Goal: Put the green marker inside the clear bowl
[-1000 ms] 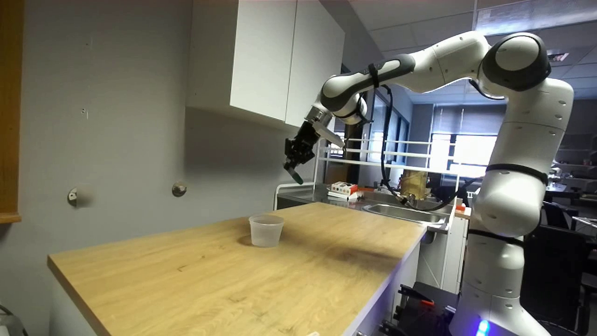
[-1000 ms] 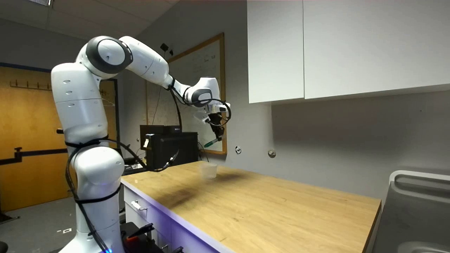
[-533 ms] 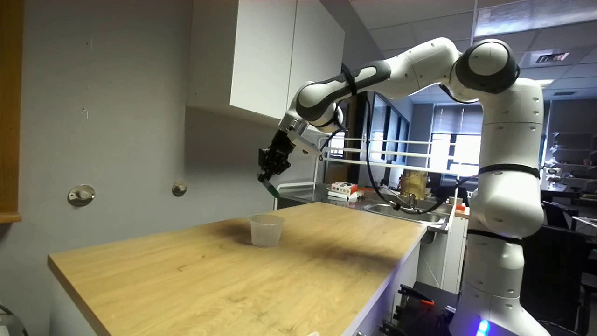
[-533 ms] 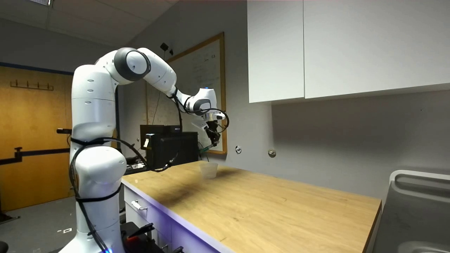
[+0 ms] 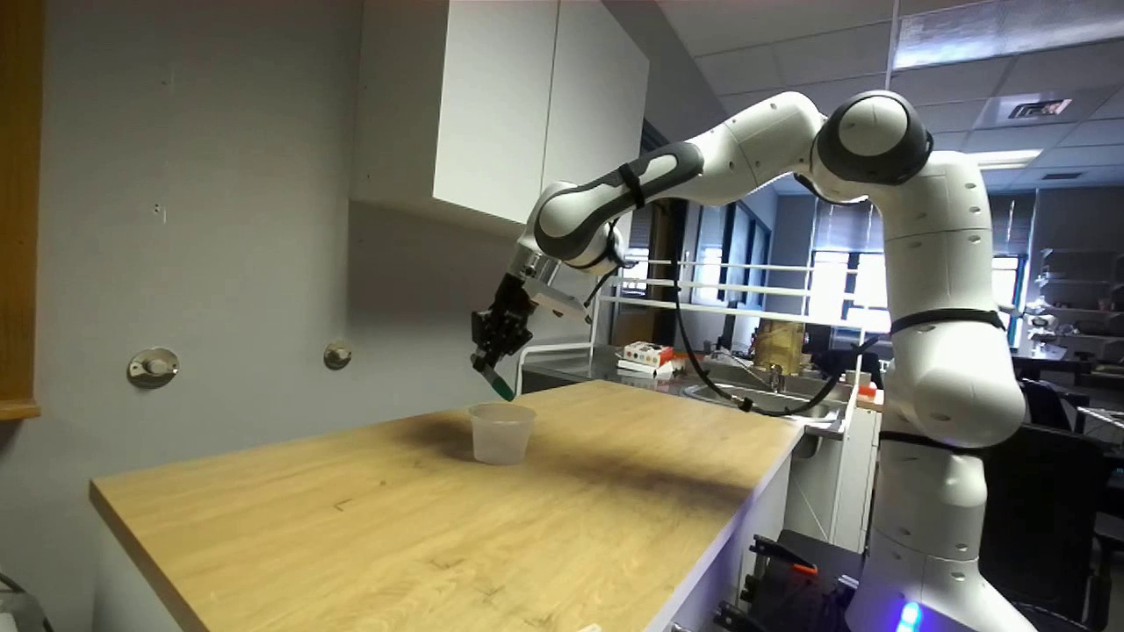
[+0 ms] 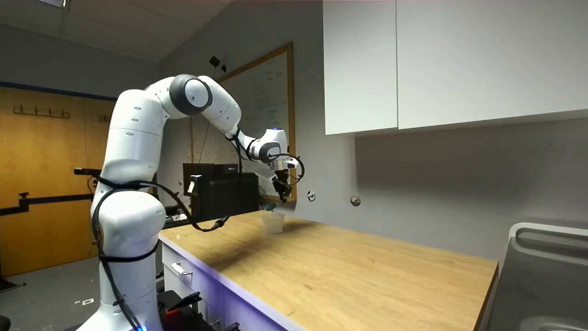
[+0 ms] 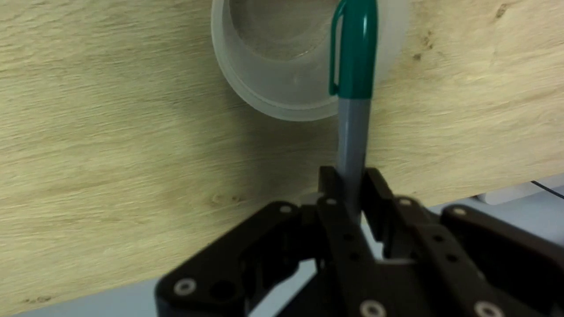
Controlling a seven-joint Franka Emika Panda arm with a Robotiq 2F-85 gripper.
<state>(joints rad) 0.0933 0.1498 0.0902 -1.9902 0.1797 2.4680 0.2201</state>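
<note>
Status: marker (image 7: 356,61) held above bowl (image 5: 501,436)

All positions are given relative to the bowl. The bowl is clear and stands upright on the wooden countertop (image 5: 351,527).

The gripper (image 7: 351,180) is clamped on the grey barrel (image 7: 354,136) of the marker, with one fingertip (image 7: 329,180) on each side, as seen in the wrist view. In both exterior views the gripper is above the bowl.

The marker is tilted, with its green cap (image 7: 359,53) as the lower end. In both exterior views the cap end is just above the rim of the bowl. In the wrist view the marker crosses the rim, and the cap overlies part of the bowl's mouth.

The arm (image 5: 948,263) has its base to the right of the bowl in an exterior view; its forearm extends to a position above the bowl. In that view a wall cabinet (image 5: 500,114) is above the bowl, and a red-and-white box (image 5: 648,354) is beyond the bowl, to its right. In an exterior view a whiteboard (image 6: 266,92) is behind the bowl and higher.
</note>
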